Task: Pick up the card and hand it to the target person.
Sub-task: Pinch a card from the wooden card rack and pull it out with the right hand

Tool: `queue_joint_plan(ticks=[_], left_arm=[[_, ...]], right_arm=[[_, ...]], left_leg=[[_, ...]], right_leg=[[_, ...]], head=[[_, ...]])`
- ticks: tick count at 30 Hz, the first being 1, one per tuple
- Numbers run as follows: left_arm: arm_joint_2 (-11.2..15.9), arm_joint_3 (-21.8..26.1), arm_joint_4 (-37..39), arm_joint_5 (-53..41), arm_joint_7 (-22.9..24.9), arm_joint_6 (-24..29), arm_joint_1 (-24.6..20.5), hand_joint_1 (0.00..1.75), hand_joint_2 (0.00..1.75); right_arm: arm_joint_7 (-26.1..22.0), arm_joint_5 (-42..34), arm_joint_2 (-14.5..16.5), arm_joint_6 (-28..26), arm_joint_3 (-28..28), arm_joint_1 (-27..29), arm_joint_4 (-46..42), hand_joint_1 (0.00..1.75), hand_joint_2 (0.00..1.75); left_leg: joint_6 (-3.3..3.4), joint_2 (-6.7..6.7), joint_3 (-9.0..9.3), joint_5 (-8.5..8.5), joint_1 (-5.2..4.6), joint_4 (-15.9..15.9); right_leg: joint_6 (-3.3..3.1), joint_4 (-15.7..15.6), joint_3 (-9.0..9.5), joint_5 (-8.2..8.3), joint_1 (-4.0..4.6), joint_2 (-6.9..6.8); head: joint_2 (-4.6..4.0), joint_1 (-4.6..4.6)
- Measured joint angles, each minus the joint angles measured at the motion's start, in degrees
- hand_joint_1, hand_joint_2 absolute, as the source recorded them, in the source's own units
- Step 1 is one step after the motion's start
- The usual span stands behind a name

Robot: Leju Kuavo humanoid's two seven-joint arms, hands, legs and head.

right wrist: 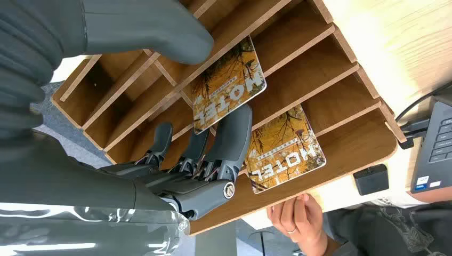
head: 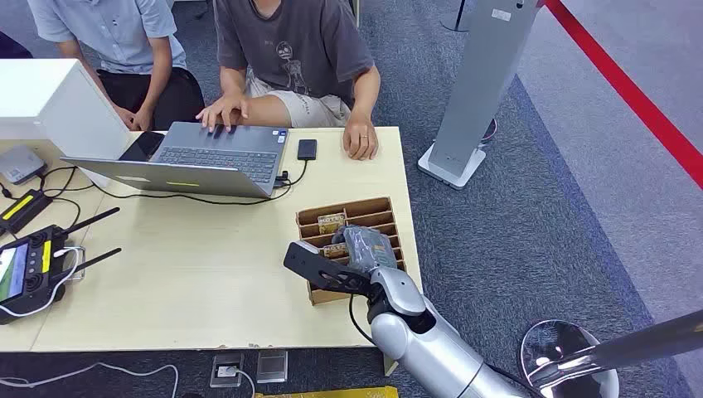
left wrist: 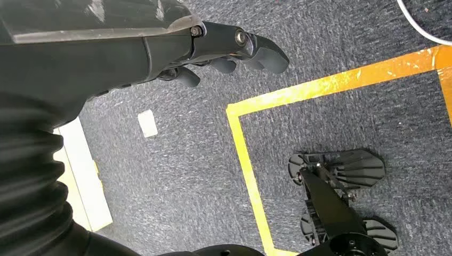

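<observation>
Cards lie in a slotted wooden rack [head: 356,217] near the right edge of the counter [head: 207,282]. The right robot hand [right wrist: 176,160] is down over the rack. In the right wrist view its thumb [right wrist: 154,26] is on one side of a card [right wrist: 228,82] printed HOTEL and its dark fingers [right wrist: 234,133] are on the other, with the nearest fingertip at the card's edge. Whether the card is actually pinched cannot be told; it sits in its slot, leaning on a divider. A second card [right wrist: 285,149] with the same print lies in the next slot, touching no finger.

Beyond the rack a person's hand [head: 361,143] rests on the counter, and a phone [head: 307,149] lies just beside a laptop [head: 207,159], on which the person's other hand rests. A second person sits to the left. A controller [head: 29,267] with antennas lies near the left edge of the counter.

The left robot hand [left wrist: 224,53] hangs over grey carpet [left wrist: 176,165] marked with yellow tape [left wrist: 330,82]; its fingers are open and hold nothing.
</observation>
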Motion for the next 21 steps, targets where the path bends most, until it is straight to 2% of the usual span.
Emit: queue_joint_plan(ticks=[11,21], left_arm=[[0.0,0.0,0.0,0.0,0.0,-0.1,0.0,0.00,1.75],[0.0,0.0,0.0,0.0,0.0,-0.2,0.0,0.00,1.75]], right_arm=[[0.0,0.0,0.0,0.0,0.0,0.1,0.0,0.87,1.75],[0.0,0.1,0.0,0.2,-0.3,0.1,0.0,1.19,1.75]], left_leg=[[0.00,0.00,0.01,0.00,0.00,0.0],[0.00,0.00,0.00,0.00,0.00,0.0]], right_leg=[[0.00,0.0,0.00,0.00,0.00,0.00],[0.00,0.0,0.00,0.00,0.00,0.00]], head=[[0.00,-0.01],[0.00,-0.01]])
